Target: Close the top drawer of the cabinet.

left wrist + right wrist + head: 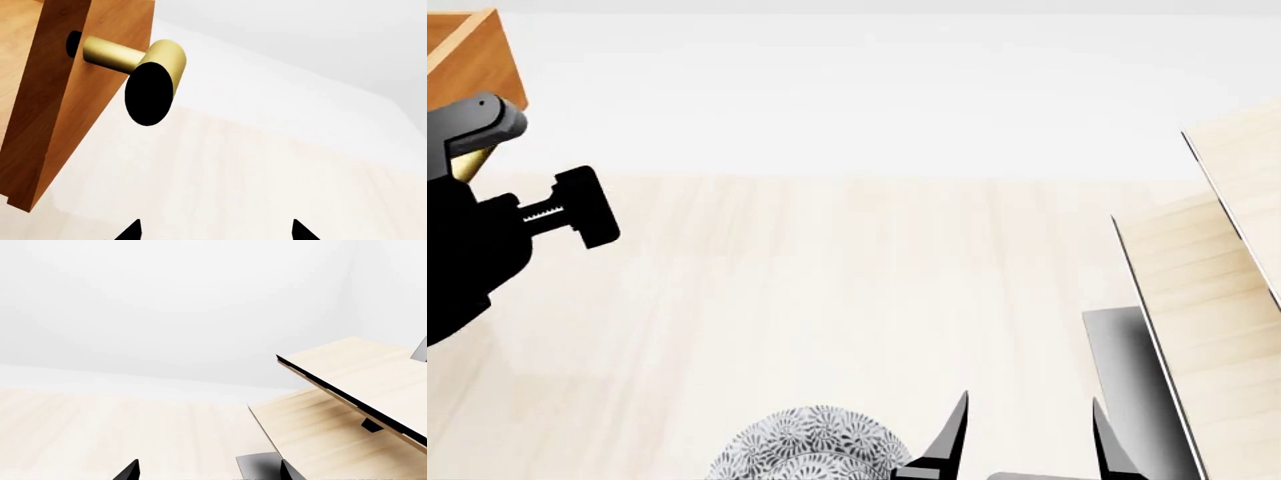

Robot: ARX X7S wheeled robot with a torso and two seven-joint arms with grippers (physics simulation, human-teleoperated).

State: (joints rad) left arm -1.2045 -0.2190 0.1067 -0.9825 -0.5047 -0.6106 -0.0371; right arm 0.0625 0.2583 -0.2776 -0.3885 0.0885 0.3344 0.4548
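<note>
I have the left gripper (215, 231) close to the top drawer (80, 100), with its brass handle (137, 57) just ahead of the fingertips and off to one side of them. Only the two dark tips show in the left wrist view, spread apart with nothing between them, so I read that gripper as open. In the head view the left arm (487, 240) sits right beside the cabinet (474, 60), of which only an orange-brown corner is in frame.

The right gripper (1028, 440) hangs well apart from the cabinet, its fingers also spread and empty, just beside a patterned bowl (807, 445) and near the pale slanted panels (1214, 270) on the worktop (827, 280).

My worry is the approach line. The handle is offset from the gripper's centre, so a straight push could land a fingertip on the bar's rounded end and glance off, or catch the drawer's edge and rack it sideways rather than seating it. I also cannot see how far out the drawer stands, so I could overdrive into the front.
</note>
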